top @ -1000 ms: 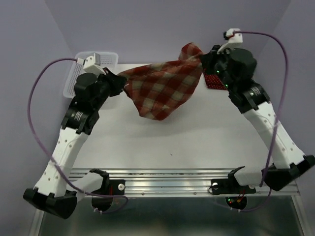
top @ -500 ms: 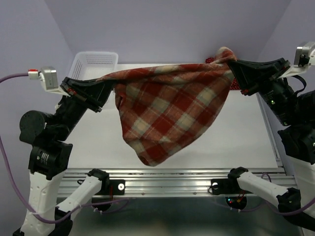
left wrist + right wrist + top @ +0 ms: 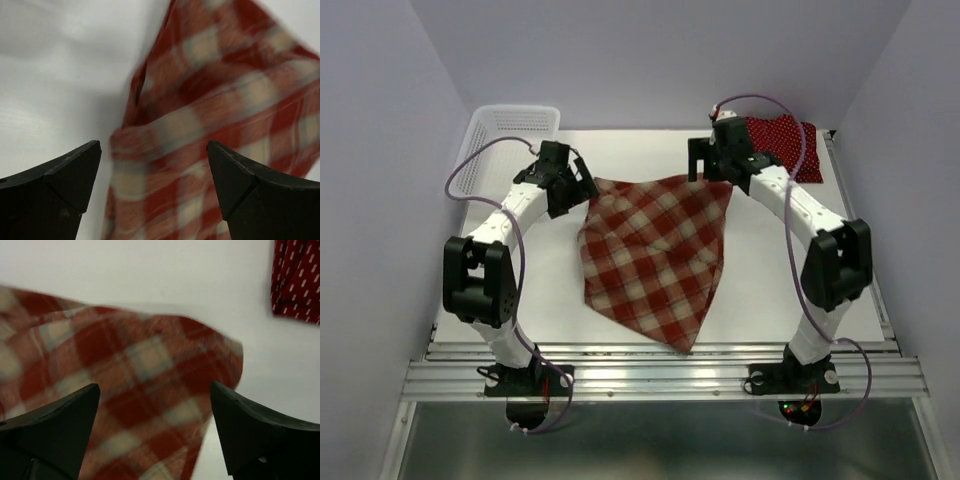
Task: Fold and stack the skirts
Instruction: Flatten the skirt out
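Plaid skirt is down on the counter, roughly centred and spread in a rough triangle. The wide edge is on the far side, running between the two hands, and the point faces the near edge. It lies mostly flat with a few wrinkles, and the left side has a narrow folded-over lip. Left hand has its fingers wide apart with nothing clamped, sitting over the skirt's far-left corner. The cloth under the gap is slightly bunched and blurry in the wrist view. Right hand is also spread wide, its fingers holding nothing, over the far-right corner. That corner lies loose on the counter with a rounded edge. Can't tell whether either hand's tips touch the cloth. Polka-dot skirt, dark red with white dots, sits in the far-right corner of the counter, just beyond the right hand and apart from the plaid one. It reads as one flat pile; can't tell how many pieces are in it. White mesh basket is at the far-left corner, well apart from both skirts.
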